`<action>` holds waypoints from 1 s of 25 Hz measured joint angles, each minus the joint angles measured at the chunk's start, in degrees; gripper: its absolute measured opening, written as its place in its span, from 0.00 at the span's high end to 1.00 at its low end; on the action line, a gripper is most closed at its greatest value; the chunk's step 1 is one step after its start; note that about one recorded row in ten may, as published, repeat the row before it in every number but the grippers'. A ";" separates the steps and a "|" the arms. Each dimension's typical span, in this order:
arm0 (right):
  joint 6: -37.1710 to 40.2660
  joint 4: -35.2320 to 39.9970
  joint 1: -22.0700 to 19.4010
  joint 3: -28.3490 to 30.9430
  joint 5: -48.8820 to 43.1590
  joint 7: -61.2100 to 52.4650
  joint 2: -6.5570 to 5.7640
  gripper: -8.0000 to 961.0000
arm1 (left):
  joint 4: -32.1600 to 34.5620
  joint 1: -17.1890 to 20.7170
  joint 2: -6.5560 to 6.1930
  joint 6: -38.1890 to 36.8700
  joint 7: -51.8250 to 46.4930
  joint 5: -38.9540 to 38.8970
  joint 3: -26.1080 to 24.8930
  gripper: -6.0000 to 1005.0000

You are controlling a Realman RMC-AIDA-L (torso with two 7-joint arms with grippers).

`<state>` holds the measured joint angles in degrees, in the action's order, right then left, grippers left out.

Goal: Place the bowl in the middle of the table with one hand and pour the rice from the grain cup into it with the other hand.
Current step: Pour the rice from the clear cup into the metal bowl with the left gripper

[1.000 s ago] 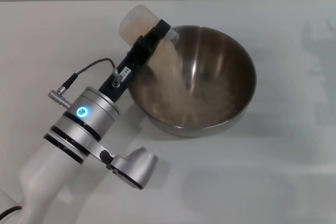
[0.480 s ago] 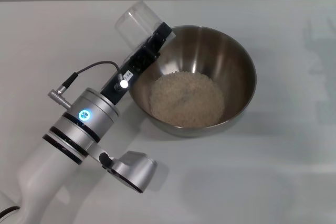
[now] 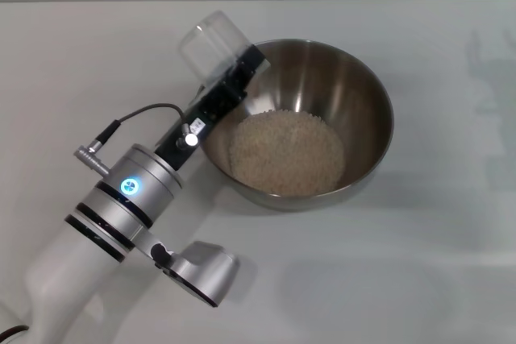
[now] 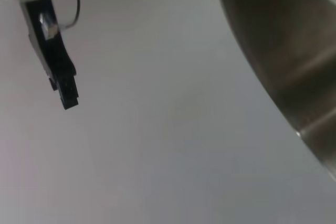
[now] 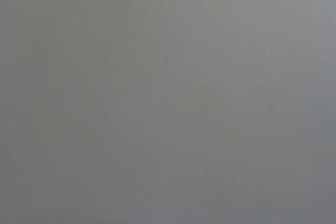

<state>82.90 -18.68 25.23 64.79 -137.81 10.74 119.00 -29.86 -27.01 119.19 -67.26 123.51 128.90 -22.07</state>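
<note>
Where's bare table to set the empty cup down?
Bare table lies right of and in front of the bowl, and behind the grain cup. It's crowded at the bowl's left rim, where the left gripper holds the cup.

A black tool finger (image 4: 55, 61) hangs beside the bowl (image 4: 283, 51) wall.

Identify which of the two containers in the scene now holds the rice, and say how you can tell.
The steel bowl holds the rice, heaped on its bottom. The grain cup, clamped in the left gripper at the bowl's rim, is tipped and looks see-through empty.
</note>
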 joint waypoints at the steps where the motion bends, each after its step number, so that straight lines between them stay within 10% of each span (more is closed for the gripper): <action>1: 0.12 0.13 0.05 -0.01 0.00 -0.01 0.00 0.49 | -0.01 0.05 0.00 -0.01 0.22 -0.06 -0.43 0.97; 25: 0.34 0.33 0.30 0.07 0.00 -0.01 0.00 0.49 | -0.76 2.17 -0.11 0.74 -1.34 3.44 -3.48 0.97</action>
<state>83.24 -18.34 25.54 64.87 -137.81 10.73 119.00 -30.62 -24.84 119.08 -66.52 122.17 132.34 -25.55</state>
